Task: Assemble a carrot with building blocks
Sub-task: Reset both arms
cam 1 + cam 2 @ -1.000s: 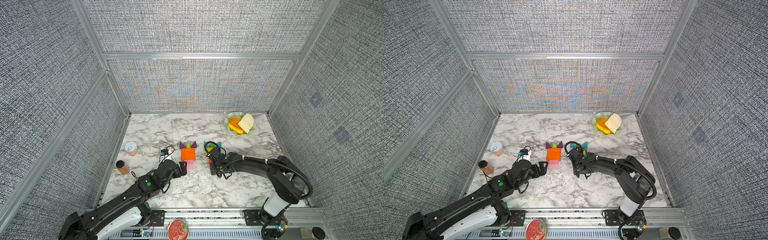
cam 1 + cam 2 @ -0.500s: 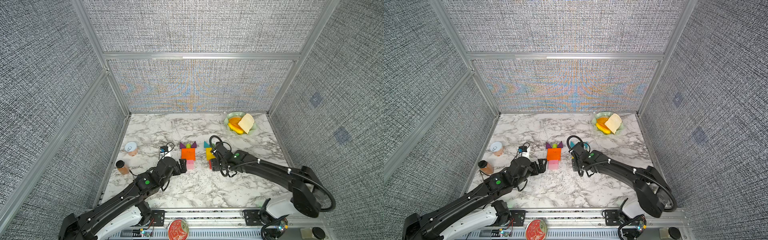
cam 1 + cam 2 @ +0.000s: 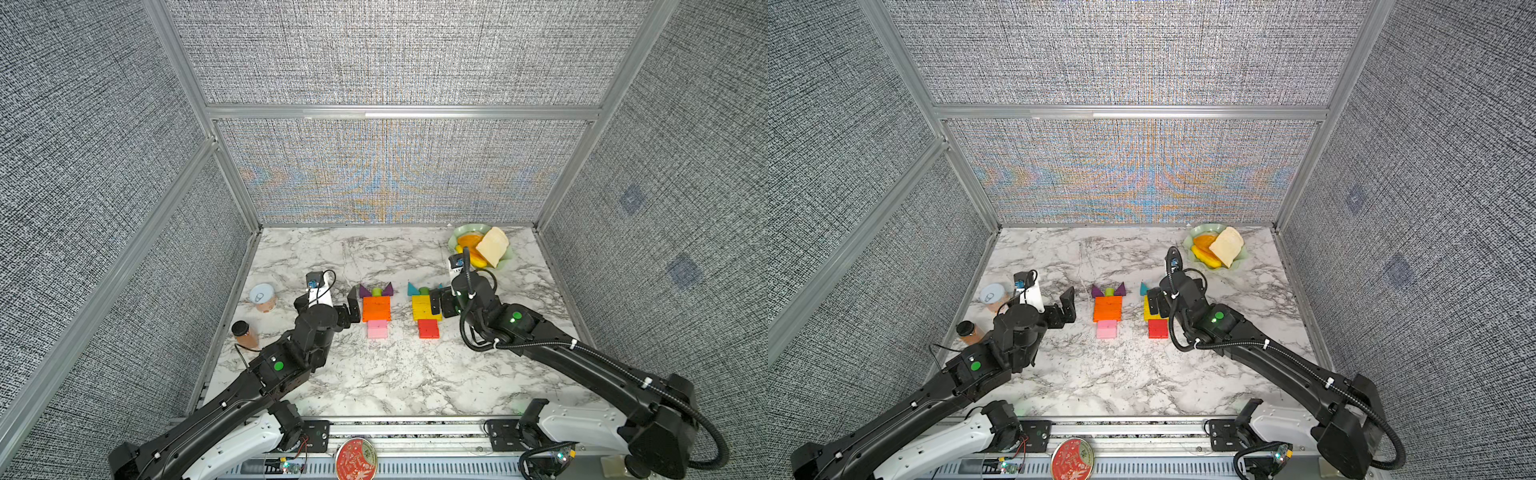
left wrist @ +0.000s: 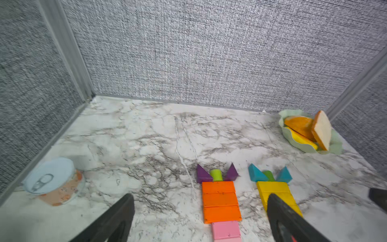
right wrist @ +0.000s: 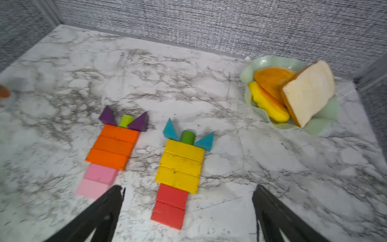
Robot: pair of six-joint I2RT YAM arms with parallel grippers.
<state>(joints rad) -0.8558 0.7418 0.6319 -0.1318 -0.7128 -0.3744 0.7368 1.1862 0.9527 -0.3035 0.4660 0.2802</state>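
Both claws are spread wide, with nothing pinched. The left claw (image 3: 1065, 309) is moving, raised well above the table to the left of the orange bars (image 5: 114, 146). The right claw (image 3: 436, 301) is raised well clear of the yellow bars (image 5: 181, 165).

The build is judged complete, so the step in hand is taken to be release and retreat. Claws should be kept clear and drawn back. Jaws are best left spread, and no sideways sweep should be made: the blocks look merely butted together and would likely be shoved apart by a light brush. The near tip blocks are judged most at risk under the retreating arms.

Two flat carrots are laid side by side mid-surface (image 3: 374, 374), apart from each other. From the near end, the left one is made of two pink blocks (image 5: 98, 180), three orange bars and a lime stub (image 5: 125, 121) flanked by purple triangles (image 5: 107, 117). The right one is made of two red blocks (image 5: 170, 206), three yellow bars and a green stub (image 5: 187, 136) flanked by teal triangles (image 5: 170, 130). Dark scuffs are seen on the yellow paint. The food plate (image 5: 270, 59) is well apart, at the far right corner.
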